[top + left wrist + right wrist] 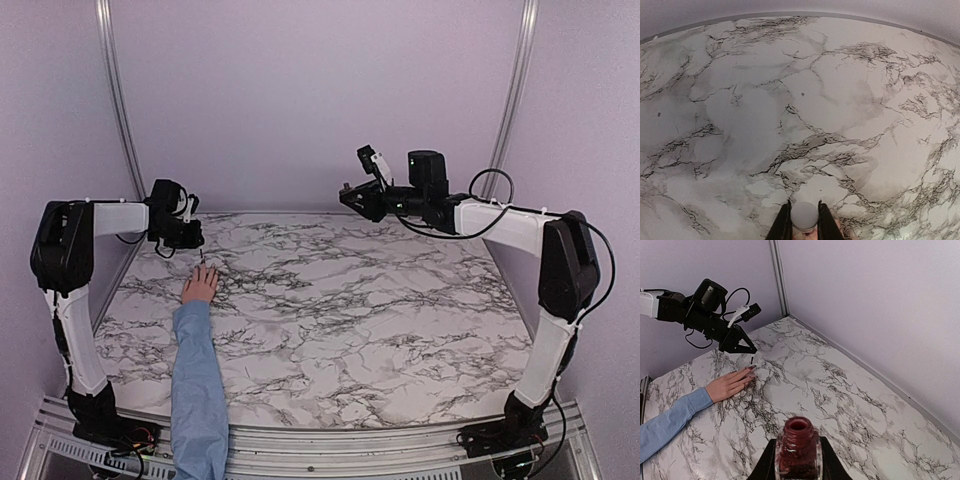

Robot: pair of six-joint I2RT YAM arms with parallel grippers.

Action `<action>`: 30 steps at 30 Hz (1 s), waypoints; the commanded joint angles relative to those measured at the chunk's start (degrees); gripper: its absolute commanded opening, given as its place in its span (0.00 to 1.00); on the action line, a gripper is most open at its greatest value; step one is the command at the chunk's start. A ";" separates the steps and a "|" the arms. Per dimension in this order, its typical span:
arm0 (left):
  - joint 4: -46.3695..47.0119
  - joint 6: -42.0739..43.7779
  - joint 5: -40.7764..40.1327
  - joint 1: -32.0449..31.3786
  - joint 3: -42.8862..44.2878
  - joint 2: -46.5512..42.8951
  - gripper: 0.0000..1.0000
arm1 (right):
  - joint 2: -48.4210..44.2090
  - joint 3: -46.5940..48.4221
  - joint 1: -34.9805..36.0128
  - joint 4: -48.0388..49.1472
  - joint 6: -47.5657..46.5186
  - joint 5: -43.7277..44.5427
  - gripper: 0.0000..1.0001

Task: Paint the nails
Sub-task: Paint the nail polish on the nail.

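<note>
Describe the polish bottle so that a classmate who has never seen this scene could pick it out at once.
Start at the marble table and follow the right arm, raised over its far side, to the right gripper. Clamped in it is a small glass bottle of dark red polish. It alone is red and open-necked; the left gripper holds a white cap.

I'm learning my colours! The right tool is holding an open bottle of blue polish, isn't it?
Not quite: the polish in the open bottle is dark red, not blue. The right tool does hold it, with no cap on. The right wrist view shows this.
</note>
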 commanded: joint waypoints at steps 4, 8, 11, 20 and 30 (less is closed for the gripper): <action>-1.09 0.40 0.85 -0.31 0.34 1.32 0.00 | -2.22 0.77 -0.66 0.36 -0.55 -0.08 0.00; -1.12 0.37 0.68 -0.31 0.38 1.65 0.00 | -2.22 0.79 -0.71 0.32 -0.55 -0.08 0.00; -1.10 0.35 0.55 -0.31 0.43 1.97 0.00 | -2.13 0.86 -0.66 0.27 -0.55 -0.08 0.00; -1.09 0.23 0.23 -0.31 0.99 2.71 0.00 | -2.06 1.05 -0.66 0.20 -0.55 0.01 0.00; -1.22 0.21 -0.27 -0.31 1.62 3.69 0.00 | -1.79 1.48 -0.67 -0.10 -0.57 0.09 0.00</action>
